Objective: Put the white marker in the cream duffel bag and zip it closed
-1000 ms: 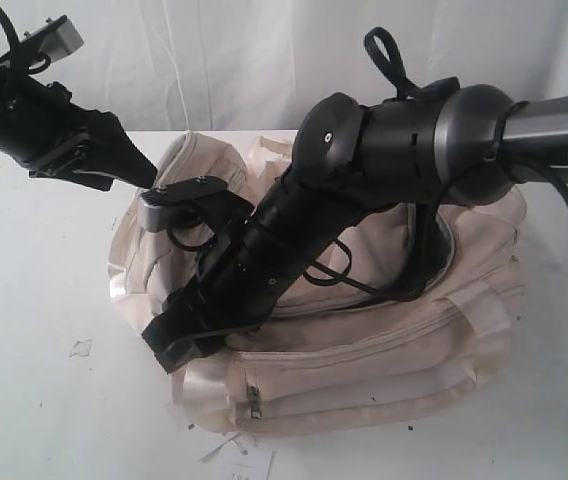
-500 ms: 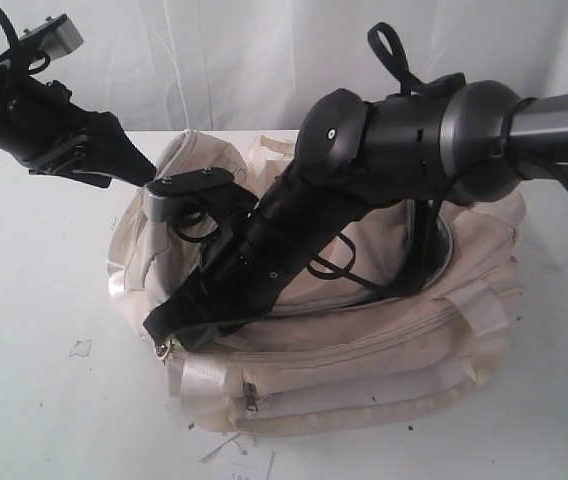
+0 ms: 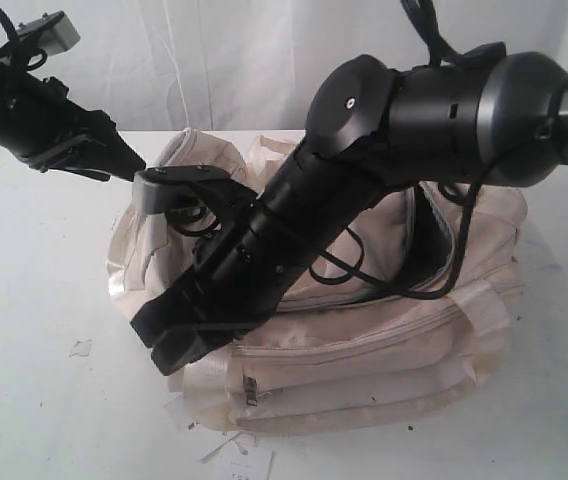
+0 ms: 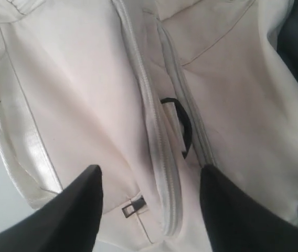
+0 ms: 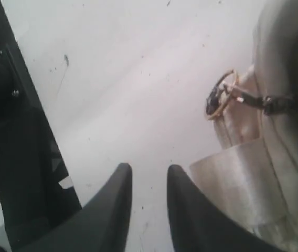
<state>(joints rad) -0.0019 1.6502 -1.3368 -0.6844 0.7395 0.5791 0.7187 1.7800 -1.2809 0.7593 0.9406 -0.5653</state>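
The cream duffel bag [image 3: 364, 370] lies on the white table, its main opening gaping at the right with dark lining [image 3: 434, 235] showing. My right arm reaches across the bag; the right gripper [image 3: 154, 342] [image 5: 149, 167] hangs off the bag's left end over bare table, fingers slightly apart, holding nothing. Beside it are the bag's end ring [image 5: 220, 97] and a shiny strap [image 5: 233, 178]. My left gripper [image 3: 132, 165] [image 4: 150, 169] hovers open above the bag's far left end, over a grey zip track [image 4: 157, 152], a small slider [image 4: 133, 207] and a black ring [image 4: 183, 118]. The white marker is out of view.
White paper tags [image 3: 239, 455] lie on the table [image 3: 34, 300] at the bag's front edge. A small scrap [image 3: 81, 347] sits left of the bag. A dark structure [image 5: 12, 157] fills one side of the right wrist view. A white curtain hangs behind.
The right gripper has drawn away from the bag's left end, down and leftward, and its fingers are closer together; its elbow rose. The left gripper backed slightly to the left.
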